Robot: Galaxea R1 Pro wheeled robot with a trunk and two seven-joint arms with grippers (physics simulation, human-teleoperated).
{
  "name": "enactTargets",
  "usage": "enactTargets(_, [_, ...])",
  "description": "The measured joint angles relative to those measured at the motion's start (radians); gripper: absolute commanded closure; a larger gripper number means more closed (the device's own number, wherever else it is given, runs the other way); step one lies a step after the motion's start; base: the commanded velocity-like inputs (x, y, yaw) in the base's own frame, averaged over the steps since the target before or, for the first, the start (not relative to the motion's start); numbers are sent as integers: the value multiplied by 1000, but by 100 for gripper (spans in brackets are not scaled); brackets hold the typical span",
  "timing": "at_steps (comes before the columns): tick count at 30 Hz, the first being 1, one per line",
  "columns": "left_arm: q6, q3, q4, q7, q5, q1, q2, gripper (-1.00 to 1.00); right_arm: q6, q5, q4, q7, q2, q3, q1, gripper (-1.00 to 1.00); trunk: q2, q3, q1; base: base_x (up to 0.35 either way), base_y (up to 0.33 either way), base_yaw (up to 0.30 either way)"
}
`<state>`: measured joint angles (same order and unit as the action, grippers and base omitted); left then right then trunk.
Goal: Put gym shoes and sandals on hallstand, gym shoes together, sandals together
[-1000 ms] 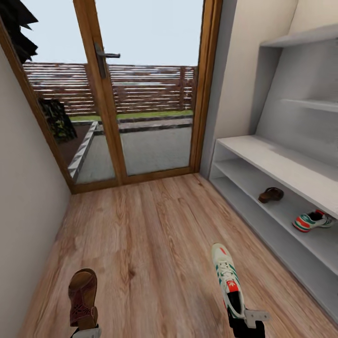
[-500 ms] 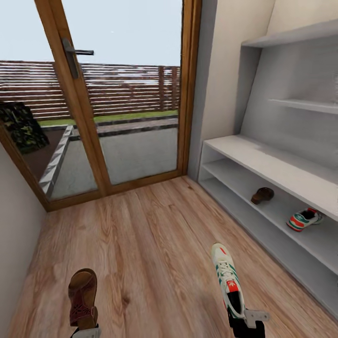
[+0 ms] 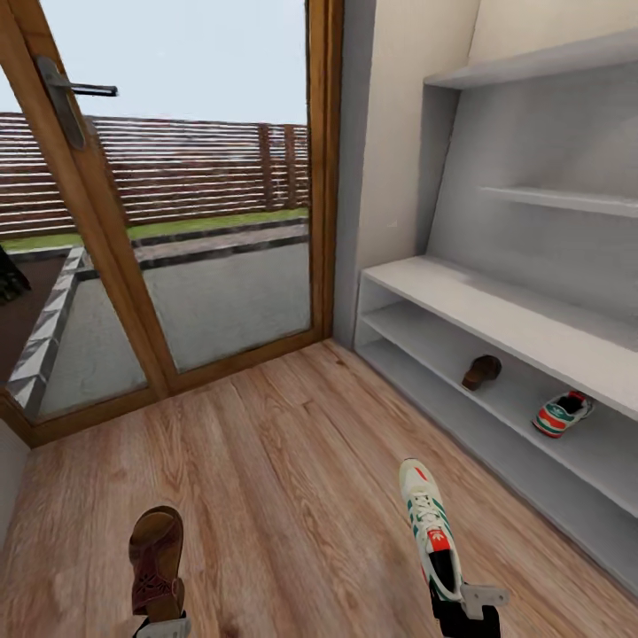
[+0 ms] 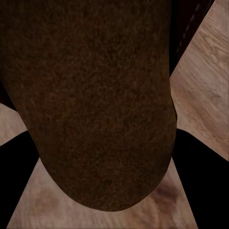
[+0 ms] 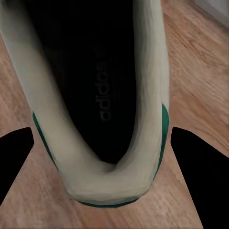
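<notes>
Item 1, brown leather sandal point(image 3: 157, 561): carried at 7 o'clock in the head view, toe pointing to 12, above the wood-plank floor point(image 3: 283, 478). The left end effector point(image 3: 162, 627) is clamped on its heel end; in the left wrist view the dark sole point(image 4: 95, 95) sits between the two black fingers point(image 4: 16, 181). Judged light, with a stiff thick sole and a softer strap; the sole edges at the heel look the firmest hold.

Item 2, white gym shoe point(image 3: 430, 525) with green stripes: carried at 5 o'clock, toe to 12. The right end effector point(image 3: 462, 611) is closed on its heel; the right wrist view looks into the shoe's heel collar point(image 5: 102, 157), a finger point(image 5: 202, 171) on either side. Judged light, with a pliant upper that may squash; the padded heel counter grips best.

Item 3, second sandal point(image 3: 481, 370) and second gym shoe point(image 3: 559, 413): both on the upper shelf slot of the grey-white hallstand point(image 3: 496, 315) at 3 o'clock, apart from each other.

Item 4, wood-framed glass door point(image 3: 177, 221): at 11 o'clock.
</notes>
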<state>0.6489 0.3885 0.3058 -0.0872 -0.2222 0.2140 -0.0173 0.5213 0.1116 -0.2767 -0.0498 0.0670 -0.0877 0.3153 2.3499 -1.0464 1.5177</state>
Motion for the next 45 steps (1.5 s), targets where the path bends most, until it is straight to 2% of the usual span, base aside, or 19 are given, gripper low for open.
enactTargets(22, [0,0,0,0,1,0,0,100,1,1,0,-3,1,1,0,100,0,0,0,292,223,-23])
enactTargets(45, [0,0,-3,1,1,0,2,100,0,3,0,-2,1,1,0,100,0,7,0,225,250,-271])
